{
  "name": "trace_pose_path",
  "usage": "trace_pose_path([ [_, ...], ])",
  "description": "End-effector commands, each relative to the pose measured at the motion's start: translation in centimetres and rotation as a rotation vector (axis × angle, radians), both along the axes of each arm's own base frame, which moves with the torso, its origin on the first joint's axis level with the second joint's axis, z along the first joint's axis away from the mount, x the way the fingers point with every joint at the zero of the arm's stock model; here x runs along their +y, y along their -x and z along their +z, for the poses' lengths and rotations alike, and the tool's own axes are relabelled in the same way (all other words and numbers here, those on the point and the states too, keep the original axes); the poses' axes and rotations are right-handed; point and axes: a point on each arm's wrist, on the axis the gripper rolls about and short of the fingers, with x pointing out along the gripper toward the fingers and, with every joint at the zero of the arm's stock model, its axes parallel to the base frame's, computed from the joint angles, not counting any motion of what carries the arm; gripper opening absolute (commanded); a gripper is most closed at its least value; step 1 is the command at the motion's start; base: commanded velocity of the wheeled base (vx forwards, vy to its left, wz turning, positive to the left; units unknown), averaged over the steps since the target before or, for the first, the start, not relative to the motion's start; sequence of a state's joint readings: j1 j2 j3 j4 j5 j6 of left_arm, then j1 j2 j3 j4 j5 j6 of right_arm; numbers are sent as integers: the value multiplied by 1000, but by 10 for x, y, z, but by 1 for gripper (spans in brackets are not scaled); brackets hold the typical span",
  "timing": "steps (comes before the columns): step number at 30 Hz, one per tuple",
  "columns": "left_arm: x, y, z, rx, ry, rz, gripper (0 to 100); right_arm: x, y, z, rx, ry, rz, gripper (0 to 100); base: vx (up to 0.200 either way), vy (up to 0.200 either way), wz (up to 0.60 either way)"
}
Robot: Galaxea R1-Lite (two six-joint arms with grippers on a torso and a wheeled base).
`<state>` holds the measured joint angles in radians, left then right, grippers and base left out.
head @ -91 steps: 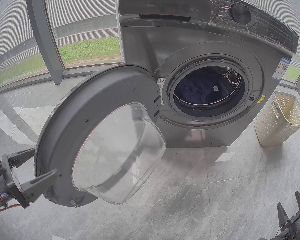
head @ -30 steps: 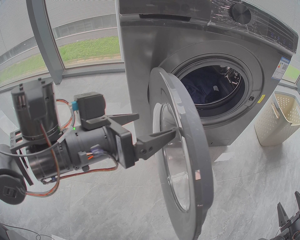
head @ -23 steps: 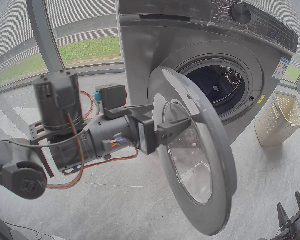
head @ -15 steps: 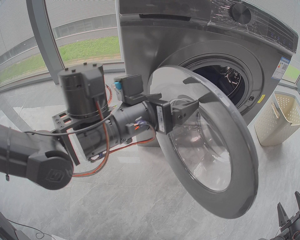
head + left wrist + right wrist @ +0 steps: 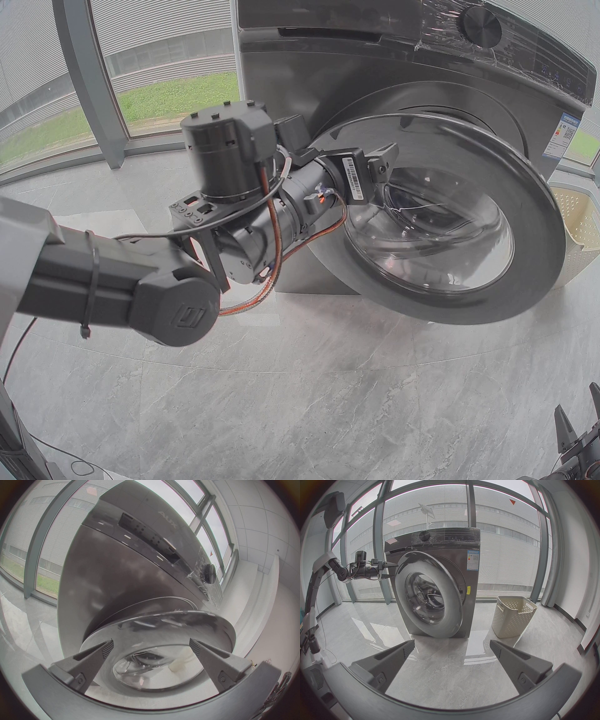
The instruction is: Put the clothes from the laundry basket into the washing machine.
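The grey washing machine (image 5: 387, 69) stands ahead, and its round glass door (image 5: 487, 262) is swung almost flat over the drum opening, hiding the drum. My left gripper (image 5: 381, 159) is open, with its fingertips against the door's outer face near the upper hinge side; in the left wrist view the left gripper (image 5: 150, 642) frames the door (image 5: 156, 627). The cream laundry basket (image 5: 512, 617) stands on the floor right of the washing machine (image 5: 447, 542) and looks empty. My right gripper (image 5: 450, 648) hangs open low at the right, holding nothing.
Tall windows with a grey pillar (image 5: 87, 81) run behind and left of the machine. Grey tiled floor (image 5: 325, 400) lies open in front. A thin cable (image 5: 75, 465) trails on the floor at the near left. The basket edge (image 5: 584, 231) peeks out behind the door.
The door was wide open three seconds ago; my left arm has swung it round to the right until it nearly covers the opening. The right gripper has not moved.
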<state>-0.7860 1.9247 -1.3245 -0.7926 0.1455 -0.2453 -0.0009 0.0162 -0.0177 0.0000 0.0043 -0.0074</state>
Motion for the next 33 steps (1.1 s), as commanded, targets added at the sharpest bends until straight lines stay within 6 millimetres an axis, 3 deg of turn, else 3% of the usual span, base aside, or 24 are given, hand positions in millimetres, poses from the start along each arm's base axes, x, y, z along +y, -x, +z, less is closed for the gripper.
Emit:
trace_pose_path([
  [1, -2, -3, -5, 8, -3, 17, 100, 0, -1, -5, 9, 0, 0, 100, 0, 0, 0],
  [5, 9, 8, -5, 26, -20, 22, 100, 0, -1, -5, 9, 0, 0, 100, 0, 0, 0],
  [9, 21, 30, -9, 53, -50, 5, 100, 0, -1, -5, 9, 0, 0, 100, 0, 0, 0],
  [10, 34, 49, -13, 69, -74, 0, 100, 0, -1, -5, 9, 0, 0, 100, 0, 0, 0],
  [11, 34, 49, -13, 69, -74, 0, 100, 0, -1, -5, 9, 0, 0, 100, 0, 0, 0],
  [12, 52, 67, -20, 83, -104, -2, 100, 0, -1, -5, 9, 0, 0, 100, 0, 0, 0],
  [15, 83, 97, -30, 100, -139, -12, 100, 0, -1, -5, 9, 0, 0, 100, 0, 0, 0],
  [16, 83, 97, -30, 100, -139, -12, 100, 0, -1, -5, 9, 0, 0, 100, 0, 0, 0],
  [19, 119, 131, -51, 124, -192, -11, 100, 0, -1, -5, 9, 0, 0, 100, 0, 0, 0],
  [25, 170, 172, -76, 90, -264, 12, 100, 0, -1, -5, 9, 0, 1, 100, 0, 0, 0],
  [33, 231, 221, -98, 22, -185, 112, 100, 0, -1, -5, 12, 2, -2, 100, 0, 0, 0],
])
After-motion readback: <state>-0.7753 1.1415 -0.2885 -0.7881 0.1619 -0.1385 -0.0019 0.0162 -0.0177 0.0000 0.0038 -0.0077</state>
